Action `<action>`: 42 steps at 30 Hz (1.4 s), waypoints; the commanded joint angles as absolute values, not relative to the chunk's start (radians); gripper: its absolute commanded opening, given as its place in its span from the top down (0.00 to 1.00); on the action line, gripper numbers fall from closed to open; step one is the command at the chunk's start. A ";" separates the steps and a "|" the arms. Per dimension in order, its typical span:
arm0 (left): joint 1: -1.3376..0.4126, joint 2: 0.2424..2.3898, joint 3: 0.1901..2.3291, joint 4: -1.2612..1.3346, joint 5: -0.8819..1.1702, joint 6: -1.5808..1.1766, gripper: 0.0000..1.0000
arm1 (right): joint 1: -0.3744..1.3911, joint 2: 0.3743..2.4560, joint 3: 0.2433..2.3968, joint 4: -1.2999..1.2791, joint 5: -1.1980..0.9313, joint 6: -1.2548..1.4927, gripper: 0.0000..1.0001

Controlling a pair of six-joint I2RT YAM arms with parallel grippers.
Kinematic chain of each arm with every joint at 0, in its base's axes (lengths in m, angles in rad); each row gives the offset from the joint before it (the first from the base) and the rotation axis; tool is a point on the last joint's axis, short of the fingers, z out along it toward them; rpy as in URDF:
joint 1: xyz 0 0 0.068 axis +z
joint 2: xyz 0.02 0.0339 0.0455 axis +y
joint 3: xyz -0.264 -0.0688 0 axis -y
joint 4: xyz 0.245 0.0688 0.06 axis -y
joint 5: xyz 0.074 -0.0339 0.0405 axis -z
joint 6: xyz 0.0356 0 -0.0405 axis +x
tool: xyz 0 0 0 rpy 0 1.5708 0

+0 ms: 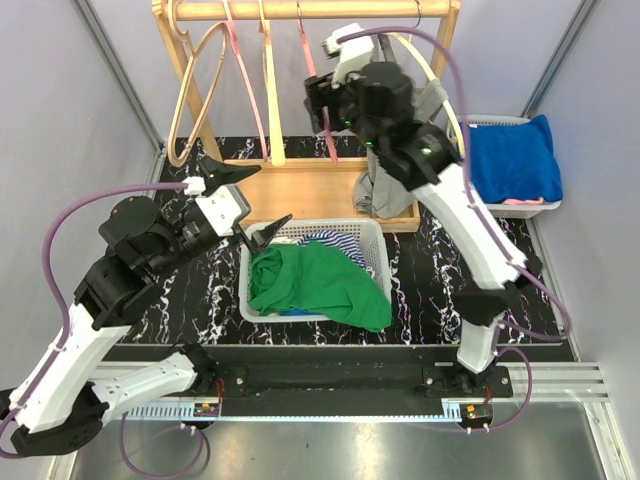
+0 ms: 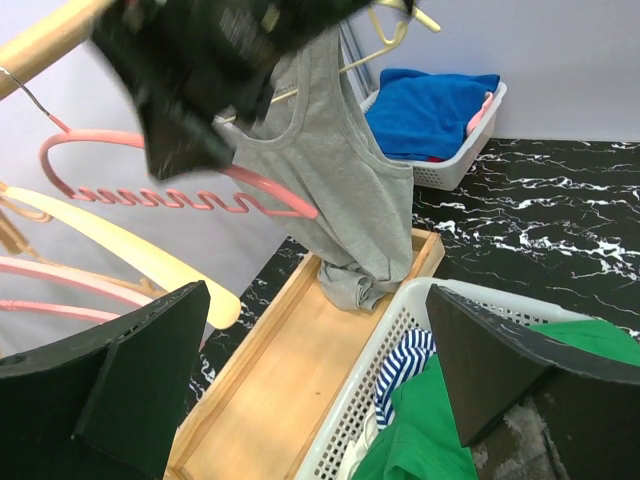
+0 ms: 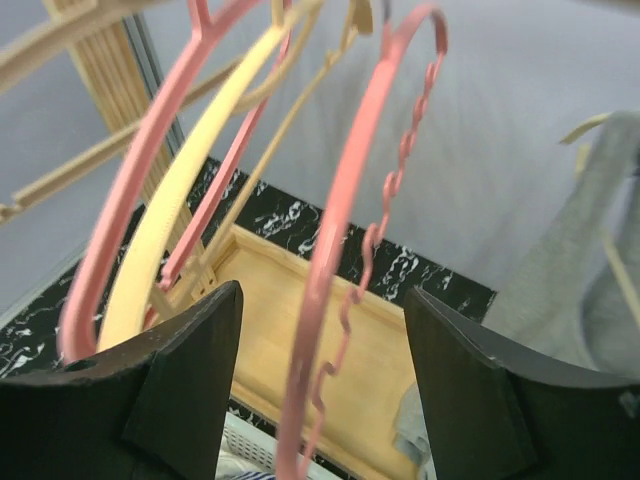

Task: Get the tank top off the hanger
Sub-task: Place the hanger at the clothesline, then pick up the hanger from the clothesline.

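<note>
The grey tank top [image 1: 386,186] hangs on a cream hanger [image 1: 441,82] at the right end of the wooden rail [image 1: 300,10]. Its hem is bunched on the wooden base tray [image 1: 300,190]. It also shows in the left wrist view [image 2: 335,170] and at the right edge of the right wrist view [image 3: 570,270]. My right gripper [image 1: 322,108] is raised at the rail, left of the tank top. It is open [image 3: 322,300], and an empty pink hanger [image 3: 340,200] passes between its jaws. My left gripper [image 1: 255,200] is open and empty [image 2: 318,330], high over the tray's near edge and the basket's left corner.
A white basket [image 1: 243,282] with green and striped clothes sits in front of the rack. A second white basket [image 1: 520,208] with blue cloth stands at the back right. Several empty pink and cream hangers [image 1: 190,90] hang on the rail's left half.
</note>
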State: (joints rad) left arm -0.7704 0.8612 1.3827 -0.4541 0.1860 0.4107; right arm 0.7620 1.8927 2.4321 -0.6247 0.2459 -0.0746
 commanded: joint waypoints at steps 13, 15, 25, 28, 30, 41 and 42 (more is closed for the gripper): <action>-0.769 0.999 1.651 -0.598 0.017 0.336 0.01 | 0.483 1.476 2.039 -0.402 0.299 -0.271 0.29; -0.769 0.979 1.618 -0.580 0.041 0.324 0.01 | 0.439 1.463 1.979 -0.376 0.226 -0.259 0.28; -0.769 0.919 1.554 -0.555 0.061 0.328 0.01 | 0.181 1.414 1.835 -0.299 -0.080 -0.108 0.26; -0.769 0.917 1.545 -0.551 0.064 0.331 0.01 | 0.175 1.413 1.813 -0.285 -0.150 -0.077 0.26; -0.767 0.913 1.533 -0.543 0.066 0.333 0.01 | 0.175 1.411 1.790 -0.275 -0.210 -0.061 0.28; -0.759 0.908 1.519 -0.526 0.063 0.359 0.01 | 0.173 1.448 1.778 -0.258 -0.324 0.020 0.47; -0.758 0.908 1.523 -0.526 0.061 0.360 0.01 | 0.173 1.448 1.779 -0.256 -0.327 0.021 0.49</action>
State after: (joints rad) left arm -0.7639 0.9134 1.5112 -0.5808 0.0631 0.3458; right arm 0.1738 1.4429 1.7790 -0.3115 -0.2798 -0.0227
